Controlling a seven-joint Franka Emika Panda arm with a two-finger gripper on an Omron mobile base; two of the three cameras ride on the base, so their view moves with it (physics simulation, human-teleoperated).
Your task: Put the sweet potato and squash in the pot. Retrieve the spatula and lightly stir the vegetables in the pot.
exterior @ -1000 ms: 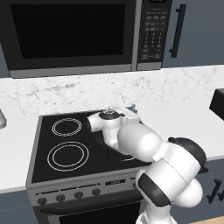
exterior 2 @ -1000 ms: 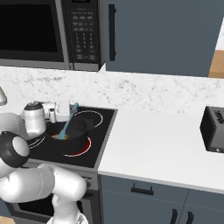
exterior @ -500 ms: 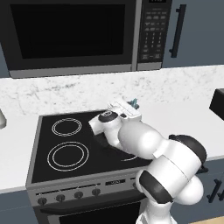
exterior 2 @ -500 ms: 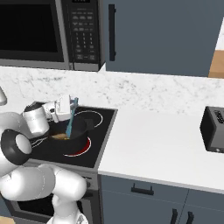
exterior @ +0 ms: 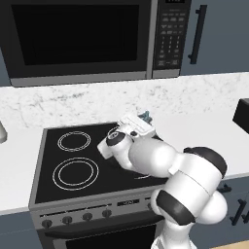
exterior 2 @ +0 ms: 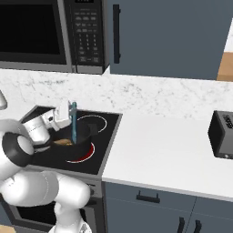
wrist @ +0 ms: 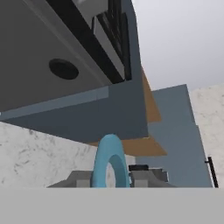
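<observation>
The stove (exterior 2: 105, 150) sits under the microwave (exterior: 82, 39), with white counter (exterior 2: 168, 154) running right to a toaster (exterior 2: 223, 134), and the arm (exterior: 160, 163) reaches over the right-hand burners. The pot (exterior 2: 79, 136) stands on the near right burner (its ring glows red), and a tan vegetable (exterior 2: 63, 142) shows at its left rim. The gripper (exterior 2: 68, 117) hangs just above the pot, fingers pinched on the spatula (exterior 2: 73, 122), which stands nearly upright with its lower end down in the pot; its looped blue end (wrist: 109, 162) rises between the fingertips.
</observation>
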